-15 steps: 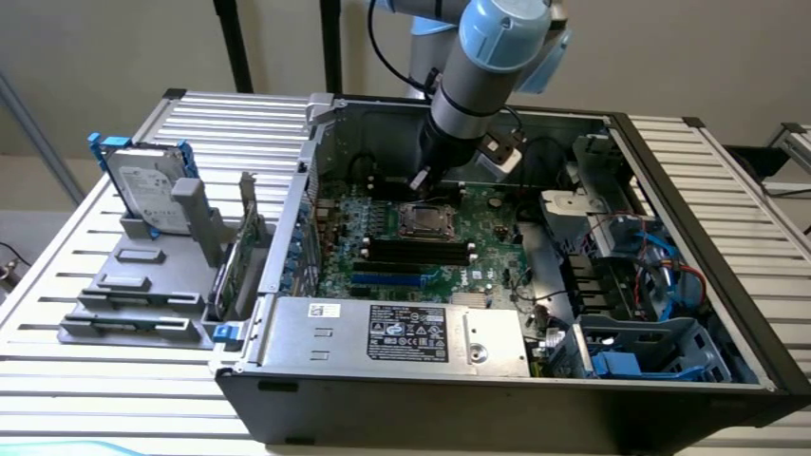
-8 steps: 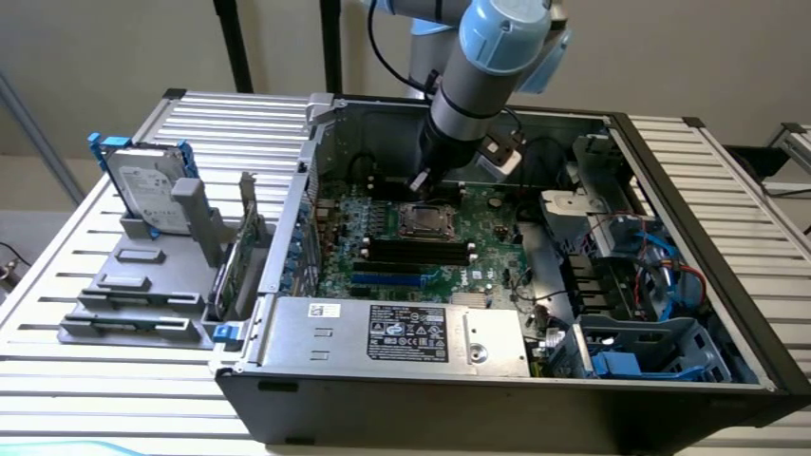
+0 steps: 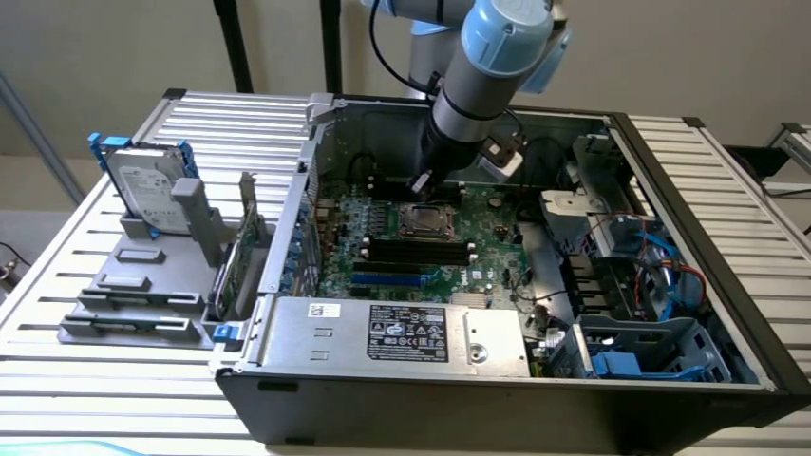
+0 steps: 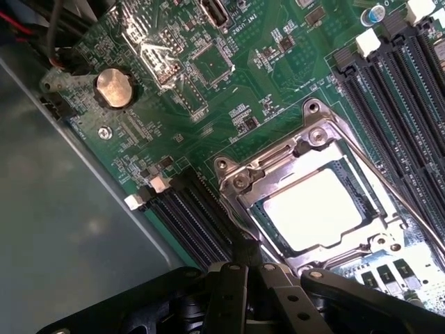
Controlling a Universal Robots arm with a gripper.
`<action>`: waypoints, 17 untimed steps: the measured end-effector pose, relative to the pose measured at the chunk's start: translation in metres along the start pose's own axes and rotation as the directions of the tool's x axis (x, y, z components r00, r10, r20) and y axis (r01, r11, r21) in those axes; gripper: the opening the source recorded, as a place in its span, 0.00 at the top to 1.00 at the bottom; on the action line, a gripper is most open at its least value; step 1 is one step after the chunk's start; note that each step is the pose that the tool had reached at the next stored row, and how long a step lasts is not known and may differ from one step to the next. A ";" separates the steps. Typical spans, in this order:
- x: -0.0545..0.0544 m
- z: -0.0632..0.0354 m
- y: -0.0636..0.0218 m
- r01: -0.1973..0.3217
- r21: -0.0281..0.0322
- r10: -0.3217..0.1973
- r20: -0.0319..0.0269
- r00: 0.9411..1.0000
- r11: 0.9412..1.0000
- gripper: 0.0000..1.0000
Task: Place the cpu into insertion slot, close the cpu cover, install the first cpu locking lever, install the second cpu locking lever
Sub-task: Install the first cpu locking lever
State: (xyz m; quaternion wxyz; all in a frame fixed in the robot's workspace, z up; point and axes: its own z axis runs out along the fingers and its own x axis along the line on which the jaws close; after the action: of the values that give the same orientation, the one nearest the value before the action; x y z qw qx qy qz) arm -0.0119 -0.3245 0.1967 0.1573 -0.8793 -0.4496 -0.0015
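Note:
The cpu (image 4: 316,209), a pale square chip, lies flat in the insertion slot (image 3: 424,220) on the green motherboard (image 4: 271,76). The cpu cover (image 4: 279,169), a silvery frame with a square window, lies down over the chip's edges. A thin metal locking lever (image 4: 389,167) runs along the socket's side by the black memory slots. My gripper (image 4: 243,256) is shut with nothing between its dark fingers, its tip right at the socket's corner. In the exterior view the gripper (image 3: 424,186) hangs just above the socket's far edge inside the open computer case.
Black memory slots (image 3: 416,253) and a blue card slot (image 3: 386,280) lie near the socket. The grey power-supply box (image 3: 393,334) fills the case's front. Cables and blue drive bays (image 3: 652,347) are at the exterior view's right. A hard drive (image 3: 142,188) stands in a rack outside the case.

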 end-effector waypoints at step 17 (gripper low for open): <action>-0.001 -0.0008 -0.0020 -0.001 0.002 0.001 0.001 1.000 1.000 0.89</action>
State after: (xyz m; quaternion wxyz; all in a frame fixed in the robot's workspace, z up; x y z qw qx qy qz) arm -0.0143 -0.3248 0.1978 0.1578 -0.8793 -0.4494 -0.0006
